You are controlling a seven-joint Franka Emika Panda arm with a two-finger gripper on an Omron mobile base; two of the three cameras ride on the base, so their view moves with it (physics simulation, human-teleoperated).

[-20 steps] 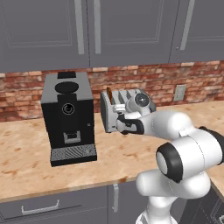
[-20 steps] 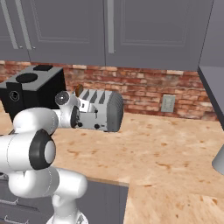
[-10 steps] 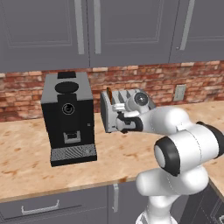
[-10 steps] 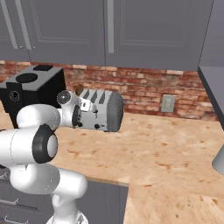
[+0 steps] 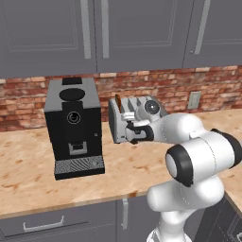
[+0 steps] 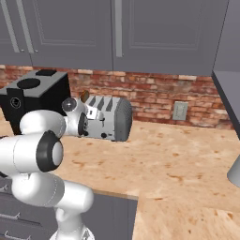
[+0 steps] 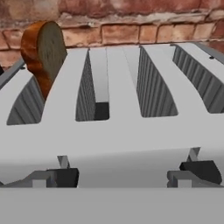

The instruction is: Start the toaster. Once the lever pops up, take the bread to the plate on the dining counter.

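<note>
- Little has shifted since a second ago: the gripper still sits at the front of the toaster, the elbow swung slightly outward, and the toaster and coffee machine keep their places
- One toaster stands on the wood-grain wall counter against the brick wall, just right of the one black coffee machine
- Four top slots show in the hand view; one slice of bread stands upright in the slot at the left end, the other three bare
- Two dark front levers sit in the hand view's lower part
- Jaws stand spread wide, gripping nothing
- Counter right of the toaster lies open up to the wall outlet; the front edge is near the arm's base
</note>
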